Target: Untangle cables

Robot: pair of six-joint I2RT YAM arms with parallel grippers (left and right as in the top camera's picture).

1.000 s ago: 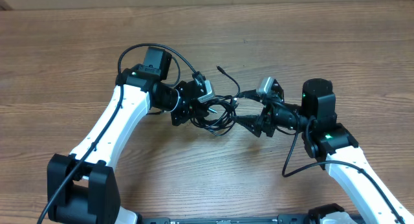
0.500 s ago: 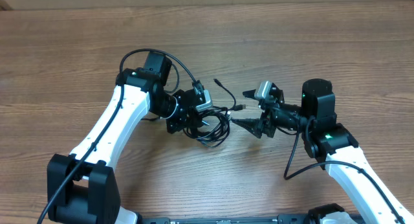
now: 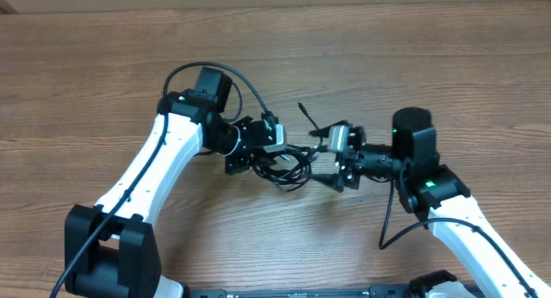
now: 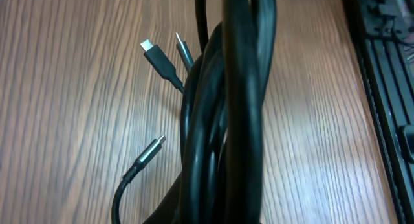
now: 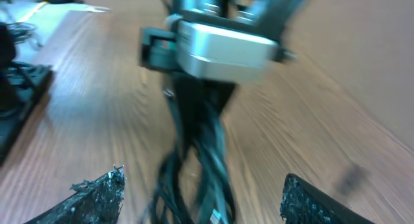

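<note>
The cables (image 3: 291, 166) are a knot of thin black cords held above the wooden table between the two arms, with one loose end (image 3: 305, 113) sticking up toward the far side. My left gripper (image 3: 267, 154) is shut on the bundle's left side. In the left wrist view the cables (image 4: 233, 120) fill the middle and hide the fingers, and small plugs (image 4: 153, 50) hang in the air beside them. My right gripper (image 3: 324, 165) stands open at the bundle's right edge. In the right wrist view its fingertips (image 5: 97, 195) flank the blurred cables (image 5: 200, 166).
The wooden table (image 3: 387, 65) stretches bare around the arms. The left wrist's silver camera housing (image 5: 223, 48) sits close ahead of the right gripper. The arms' own thicker black wires (image 3: 232, 74) loop above the left wrist, and the arm bases stand at the near edge.
My right gripper has moved left to the bundle and now straddles its right edge, opening slightly. The left gripper keeps its hold and has shifted little; the loose end has swung right.
</note>
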